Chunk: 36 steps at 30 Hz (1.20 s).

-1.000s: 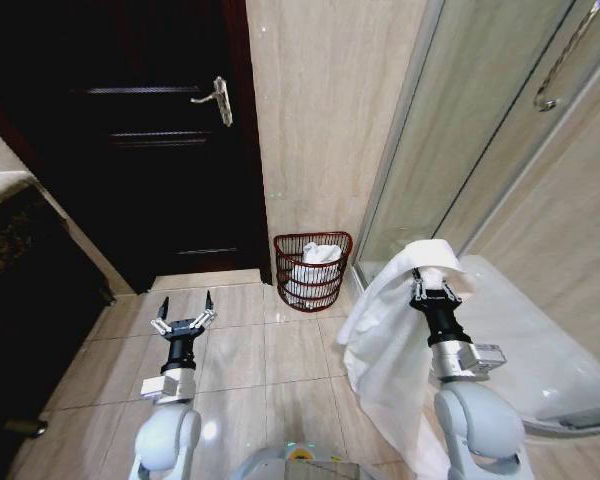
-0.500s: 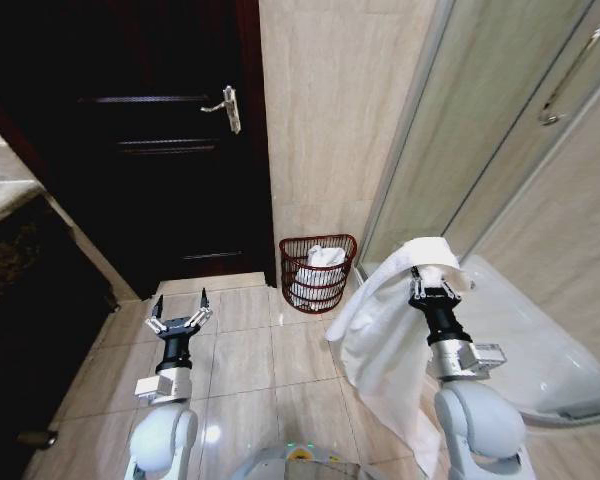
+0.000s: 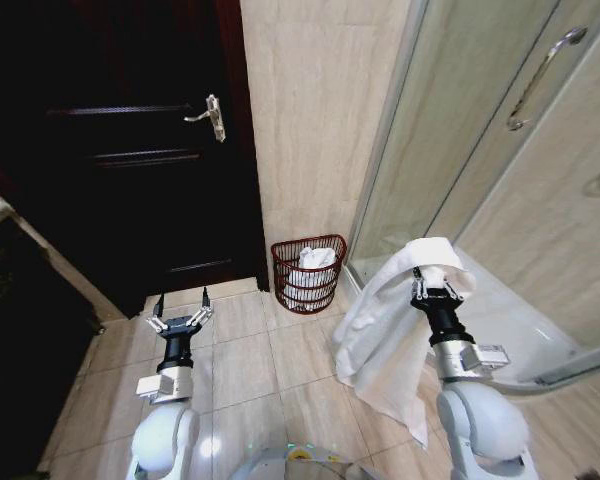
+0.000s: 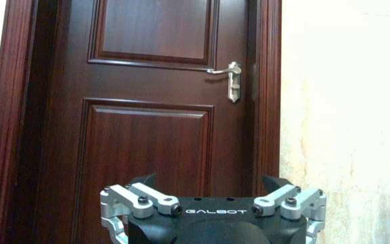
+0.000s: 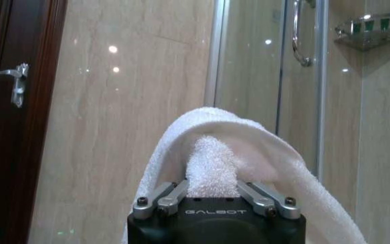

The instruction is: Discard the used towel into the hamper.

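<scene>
Head view — right gripper (image 3: pixel 432 288) clamps towel (image 3: pixel 385 340), fingertips hidden; left gripper (image 3: pixel 181 313) spread wide.

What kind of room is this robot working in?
Most likely a bathroom. A glass shower stall with a long handle stands on the right, the walls and floor are tiled, and a small hamper with white cloth in it sits by the dark wooden door.

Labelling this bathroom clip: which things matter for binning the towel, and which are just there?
Job: white towel clamped in right gripper; hamper, already holding white cloth.
Just there: dark door, shower handle, open left gripper.
</scene>
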Tool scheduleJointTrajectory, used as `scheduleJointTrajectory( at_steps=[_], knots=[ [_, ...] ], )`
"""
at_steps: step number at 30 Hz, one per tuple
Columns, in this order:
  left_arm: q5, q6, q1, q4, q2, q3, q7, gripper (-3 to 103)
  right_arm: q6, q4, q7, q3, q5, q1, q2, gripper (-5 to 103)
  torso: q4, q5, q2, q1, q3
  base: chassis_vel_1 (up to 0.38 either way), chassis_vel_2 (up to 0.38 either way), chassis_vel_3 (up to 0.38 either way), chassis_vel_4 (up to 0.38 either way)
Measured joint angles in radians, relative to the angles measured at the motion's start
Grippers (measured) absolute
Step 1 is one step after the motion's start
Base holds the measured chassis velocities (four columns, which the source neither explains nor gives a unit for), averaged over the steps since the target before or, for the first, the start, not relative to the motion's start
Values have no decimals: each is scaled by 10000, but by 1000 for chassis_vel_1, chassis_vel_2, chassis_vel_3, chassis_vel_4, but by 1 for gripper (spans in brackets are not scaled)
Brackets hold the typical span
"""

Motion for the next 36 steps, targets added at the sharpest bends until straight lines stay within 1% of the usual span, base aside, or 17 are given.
scheduleJointTrajectory(
  at_steps=[10,14,28,36],
  knots=[
    [8,-11,-17,16,-8,-2,-17,100,48,92,27,-5,64,-68,-10,14,-2,3,375,151,225,-10,-7,-1,2],
    [8,-11,-9,16,-26,-9,-58,100,97,123,26,-2,71,-78,-38,14,-1,1,597,242,356,0,0,0,0],
    [147,-11,50,0,-80,-71,-156,100,202,-5,147,31,268,-109,-192,14,0,2,1088,445,641,0,0,0,0],
    [-56,200,121,-328,3,-244,-162,100,116,-126,138,-48,265,82,-197,14,1,1,1430,589,840,0,0,0,0]
  ],
)
